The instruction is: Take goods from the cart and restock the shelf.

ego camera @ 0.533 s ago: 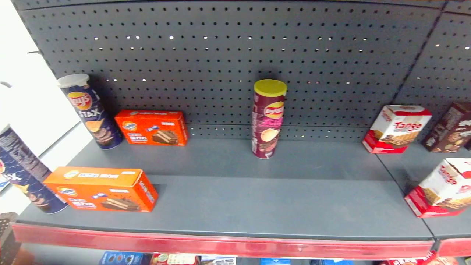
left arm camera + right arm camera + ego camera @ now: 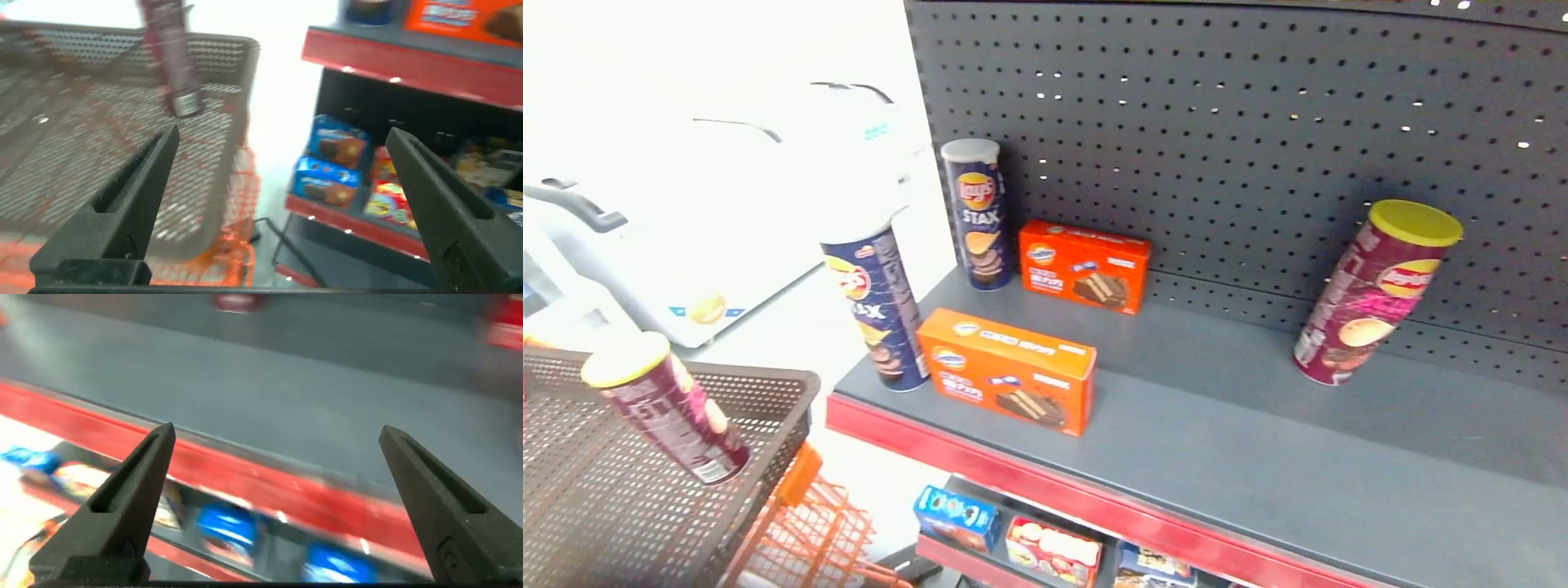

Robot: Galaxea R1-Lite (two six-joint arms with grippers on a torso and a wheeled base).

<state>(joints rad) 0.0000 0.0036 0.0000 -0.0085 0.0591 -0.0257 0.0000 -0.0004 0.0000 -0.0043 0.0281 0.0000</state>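
Your view has swung left of where it was half a second ago: the cart (image 2: 786,382) now shows beside the shelf (image 2: 1217,457), with a maroon can (image 2: 666,404) leaning in it. The left gripper (image 2: 282,137) and right gripper (image 2: 278,431) both gape empty. A pick likely follows.

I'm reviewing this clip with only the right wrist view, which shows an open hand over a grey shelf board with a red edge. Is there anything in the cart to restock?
Observer: Yes, one purple can with a yellow lid stands in the cart's dark mesh basket.
Operator: Is the left hand on it?
Observer: No. The left hand is open and empty, short of the can.
Operator: Any matching stock shelved?
Observer: One matching purple can stands on the shelf, near the pegboard.
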